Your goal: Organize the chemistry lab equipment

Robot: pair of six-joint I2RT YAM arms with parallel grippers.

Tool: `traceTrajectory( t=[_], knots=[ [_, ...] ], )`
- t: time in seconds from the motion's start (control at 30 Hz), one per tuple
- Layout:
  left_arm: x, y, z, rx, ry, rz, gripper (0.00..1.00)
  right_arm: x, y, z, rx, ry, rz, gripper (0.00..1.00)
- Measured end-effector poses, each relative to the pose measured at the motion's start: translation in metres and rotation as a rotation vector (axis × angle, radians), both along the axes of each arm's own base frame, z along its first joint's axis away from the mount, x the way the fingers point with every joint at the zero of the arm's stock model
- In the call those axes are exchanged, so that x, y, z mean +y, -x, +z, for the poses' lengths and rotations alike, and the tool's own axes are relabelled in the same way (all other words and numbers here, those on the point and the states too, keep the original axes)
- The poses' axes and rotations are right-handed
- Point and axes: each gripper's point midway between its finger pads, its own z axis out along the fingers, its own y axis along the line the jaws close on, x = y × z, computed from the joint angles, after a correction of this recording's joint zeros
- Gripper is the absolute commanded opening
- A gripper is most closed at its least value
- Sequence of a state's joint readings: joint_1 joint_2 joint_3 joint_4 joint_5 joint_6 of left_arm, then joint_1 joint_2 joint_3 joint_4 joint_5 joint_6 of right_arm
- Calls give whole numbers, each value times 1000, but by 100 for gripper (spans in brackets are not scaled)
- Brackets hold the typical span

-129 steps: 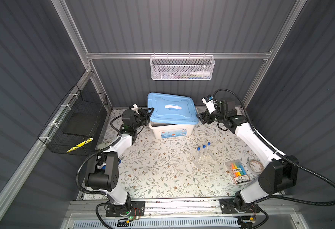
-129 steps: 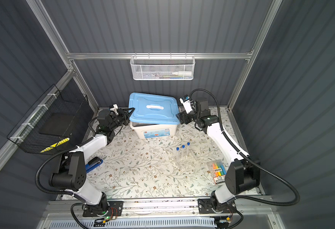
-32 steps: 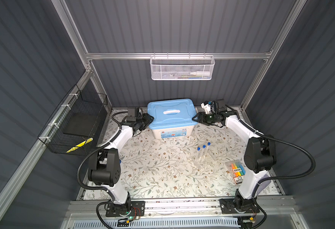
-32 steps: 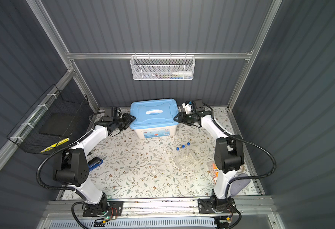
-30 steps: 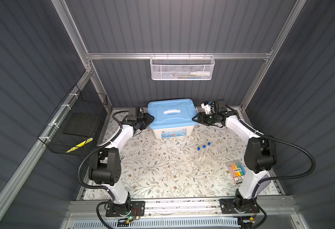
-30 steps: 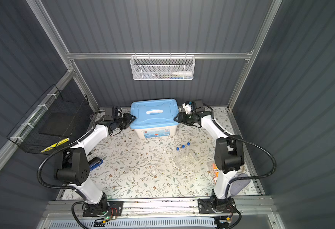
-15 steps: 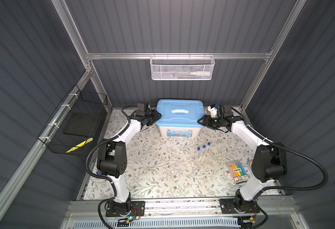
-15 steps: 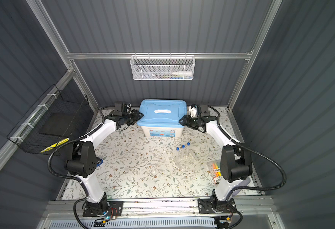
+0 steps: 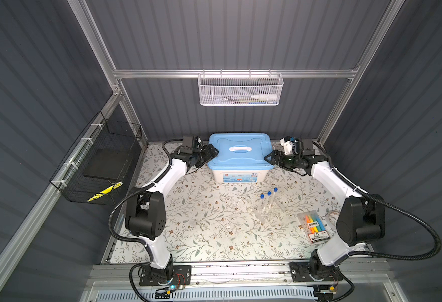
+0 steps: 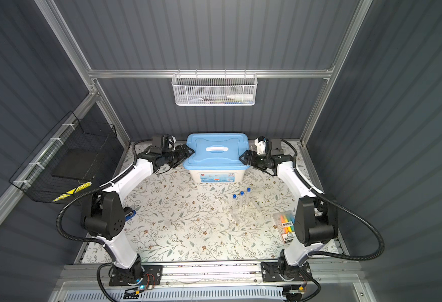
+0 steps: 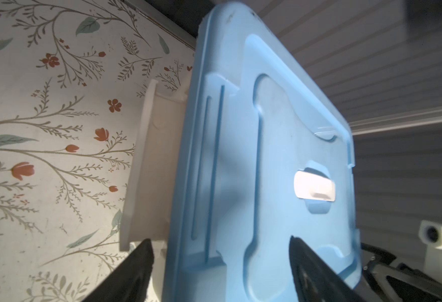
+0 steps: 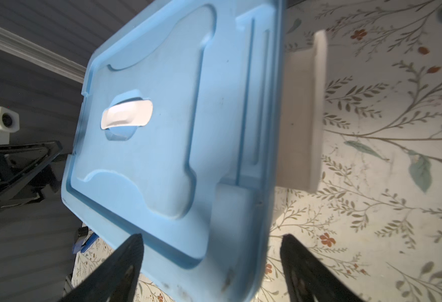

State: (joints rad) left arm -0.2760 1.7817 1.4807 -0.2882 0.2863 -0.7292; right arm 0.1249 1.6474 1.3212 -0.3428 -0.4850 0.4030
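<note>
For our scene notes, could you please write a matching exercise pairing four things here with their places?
Things: 1 storage box; 2 test tubes; 3 highlighter pack; 4 white wire basket.
Places: A hung on the back wall; B right edge of the mat; C back of the mat, lid on; D mid-mat, in front of the box.
Pairs: 1-C, 2-D, 3-B, 4-A.

Dark grey ribbed wall panels (image 9: pixel 241 34), aluminium frame rail (image 9: pixel 162 74) carrying white mesh basket (image 9: pixel 241 90), black wire basket (image 9: pixel 102 162) lower left of it, floral-patterned tabletop (image 9: pixel 214 222) below it, even lighting.
</note>
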Motion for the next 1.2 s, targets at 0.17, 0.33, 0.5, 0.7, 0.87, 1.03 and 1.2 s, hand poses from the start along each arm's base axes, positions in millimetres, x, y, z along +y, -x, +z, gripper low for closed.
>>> traceTrajectory(
  t=[0.17, 0.33, 0.5, 0.7, 0.87, 1.03, 1.2],
  knots=[
    [40, -12, 15, -35, -3, 69, 100, -15, -7, 7, -27, -8, -36, 88],
    [62, -21, 17, -50, 4, 97, 100, -21, -17, 8, -42, -40, -51, 88],
    [47, -34, 16, -97, 76, 26, 100, -22, -38, -8, -24, -102, -51, 87],
    [30, -50, 5, -108, 220, -33, 99, -14, -48, -17, -3, -200, -32, 87],
    [23, -55, 0, -98, 312, -46, 100, -9, -51, -6, -27, -248, -17, 86],
    [19, -57, 12, -121, 356, -57, 100, -10, -52, -2, -28, -271, -21, 85],
    [18, -58, 16, -128, 391, -50, 99, -10, -53, 1, -26, -290, -28, 84]
  ],
)
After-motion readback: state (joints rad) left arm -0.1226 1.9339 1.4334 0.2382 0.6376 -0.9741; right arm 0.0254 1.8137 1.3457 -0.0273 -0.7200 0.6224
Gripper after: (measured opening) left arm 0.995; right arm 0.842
